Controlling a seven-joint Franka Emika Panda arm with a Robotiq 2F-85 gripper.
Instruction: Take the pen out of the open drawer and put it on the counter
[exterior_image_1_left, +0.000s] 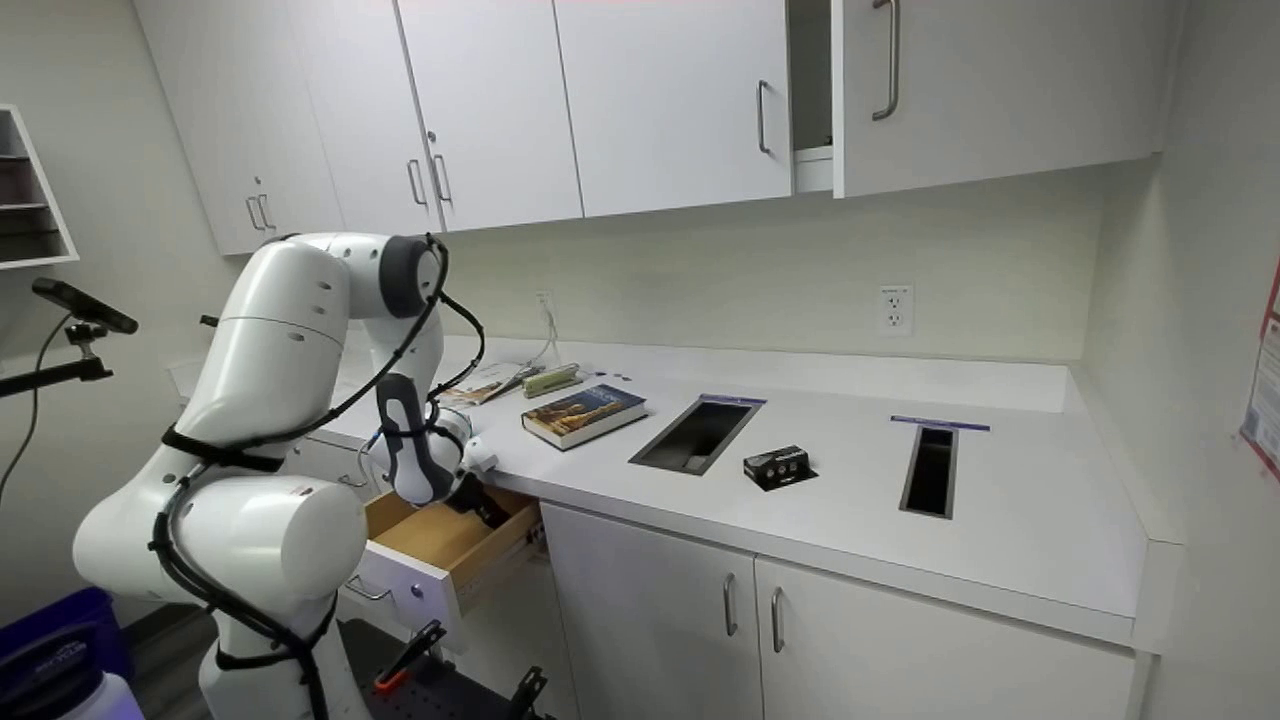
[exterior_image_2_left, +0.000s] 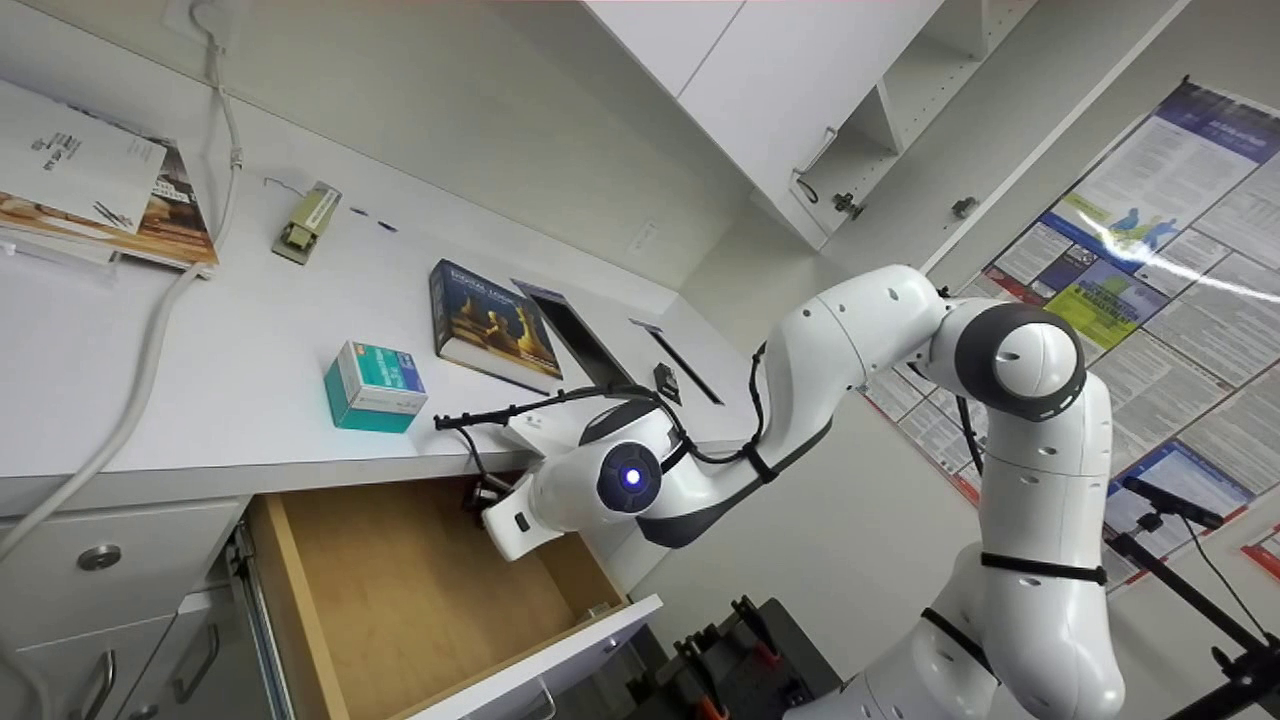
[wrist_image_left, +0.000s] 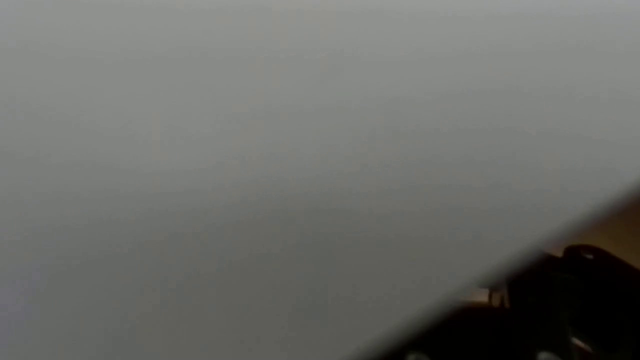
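Observation:
The drawer stands pulled out below the counter, with its tan side wall (exterior_image_1_left: 497, 552) and bare tan floor (exterior_image_2_left: 410, 590) showing in the exterior views. The white counter (exterior_image_1_left: 850, 525) runs above it and also shows in an exterior view (exterior_image_2_left: 250, 400). My dark gripper (exterior_image_1_left: 490, 512) points down into the back of the drawer, close to the counter's front edge; another exterior view shows little of it (exterior_image_2_left: 480, 497). In the wrist view a blurred grey surface covers most of the picture, with dark gripper parts (wrist_image_left: 540, 310) at lower right. The fingertips are hidden. No pen shows in the drawer.
On the counter lie a book (exterior_image_1_left: 585, 413), a small black box (exterior_image_1_left: 778, 467), a teal and white box (exterior_image_2_left: 375, 385), a green device (exterior_image_2_left: 307, 222), small blue items (exterior_image_2_left: 375, 219) and papers (exterior_image_2_left: 90, 170). A white cable (exterior_image_2_left: 150, 360) hangs over the edge. The drawer front (exterior_image_2_left: 560, 660) faces the robot base.

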